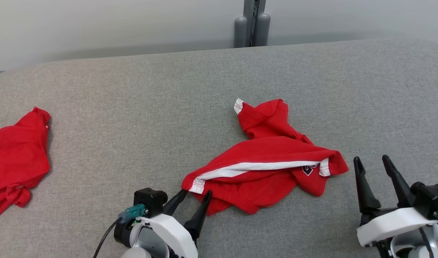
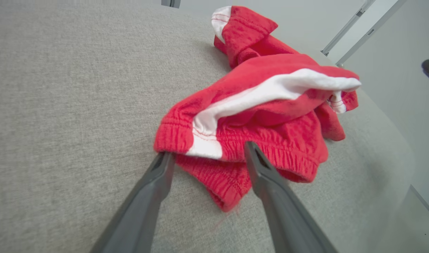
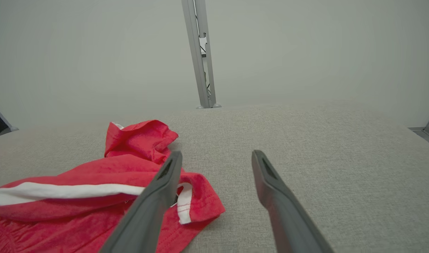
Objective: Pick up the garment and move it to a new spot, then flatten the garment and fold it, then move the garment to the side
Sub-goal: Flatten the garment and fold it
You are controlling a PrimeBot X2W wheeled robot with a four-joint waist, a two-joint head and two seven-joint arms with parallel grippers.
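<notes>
I'm aiming left gripper [image 2: 206, 149] at the limp, light garment's [image 1: 269, 157] waistband [image 2: 277, 153]; both it and right gripper [image 1: 371, 158] gaping.

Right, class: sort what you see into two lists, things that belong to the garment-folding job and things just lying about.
Job: red garment with white stripe, crumpled in the middle; left tool, open at its waistband; right tool, open beside it.
Lying about: second red garment at the left edge of the table; grey post behind it.
</notes>
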